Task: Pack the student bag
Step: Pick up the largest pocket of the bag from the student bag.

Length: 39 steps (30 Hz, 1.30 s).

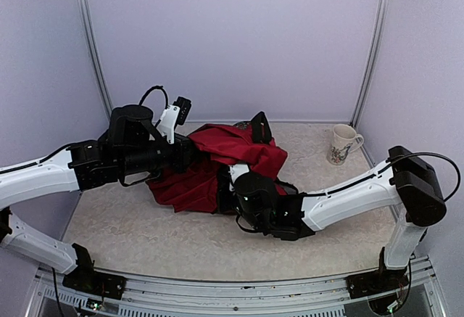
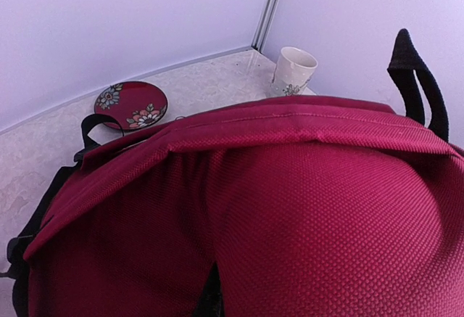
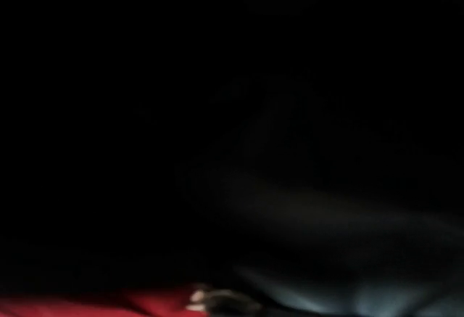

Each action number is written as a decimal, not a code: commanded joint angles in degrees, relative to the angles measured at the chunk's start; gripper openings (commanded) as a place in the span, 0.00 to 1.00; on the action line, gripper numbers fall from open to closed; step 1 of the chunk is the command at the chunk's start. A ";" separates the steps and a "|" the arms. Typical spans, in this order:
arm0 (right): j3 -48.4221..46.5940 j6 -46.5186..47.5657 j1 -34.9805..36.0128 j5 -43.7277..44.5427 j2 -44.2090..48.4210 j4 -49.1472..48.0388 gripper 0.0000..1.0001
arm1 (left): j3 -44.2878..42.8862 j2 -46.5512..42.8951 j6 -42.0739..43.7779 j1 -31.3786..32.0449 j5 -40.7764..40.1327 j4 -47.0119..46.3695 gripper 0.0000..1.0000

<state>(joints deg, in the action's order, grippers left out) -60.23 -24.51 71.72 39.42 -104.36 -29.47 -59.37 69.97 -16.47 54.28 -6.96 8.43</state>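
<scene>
One pale, speckled counter (image 1: 145, 237) carries everything. The student bag (image 1: 232, 154), dark red and slumped on its side, lies at the counter's centre, reaching toward 12 o'clock, with a black strap loop (image 2: 413, 77) standing up at its far edge.

The left arm (image 1: 43, 172) comes in from 9 o'clock and the left gripper (image 1: 190, 151) meets the bag's 9 o'clock edge. Its jaws are clenched on the red fabric, which rises toward them. In the left wrist view that fabric fills the lower frame and hides the jaws themselves.

The right arm (image 1: 355, 190) reaches in from 3 o'clock, and the right gripper (image 1: 230, 186) is pushed into the bag at its 6 o'clock side. The right wrist view is almost black, with only a strip of red cloth along the bottom edge, so I cannot tell whether these jaws are released or clenched.

A white patterned mug (image 1: 342, 143) stands upright at 2 o'clock from the bag, well apart from it. A small dark red plate (image 2: 130, 104) with flowers lies flat beyond the bag, near the back wall.
</scene>
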 commanded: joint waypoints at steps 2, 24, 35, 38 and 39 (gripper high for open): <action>6.63 4.96 -3.52 -2.89 3.95 -5.26 0.00 | -2.20 -4.70 -0.30 1.29 3.29 -15.11 0.00; 6.66 1.23 -6.95 -12.35 5.71 10.42 0.06 | 3.46 -1.87 -6.46 3.93 7.77 -24.68 0.00; 2.81 -1.42 -6.77 -7.41 1.26 12.99 0.19 | 3.22 -1.68 -6.30 5.13 8.17 -24.86 0.00; 2.23 -1.29 -6.77 -7.22 0.85 13.17 0.00 | 3.24 -1.69 -5.96 5.13 8.17 -24.54 0.00; 2.62 -1.20 -6.77 -6.67 1.24 12.97 0.00 | 3.22 -1.75 -5.56 5.09 7.82 -24.10 0.00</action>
<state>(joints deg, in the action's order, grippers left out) -57.45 -25.02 66.08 27.88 -101.03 -20.95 -53.56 71.50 -20.78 56.71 -5.61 0.36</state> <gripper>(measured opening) 0.030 0.060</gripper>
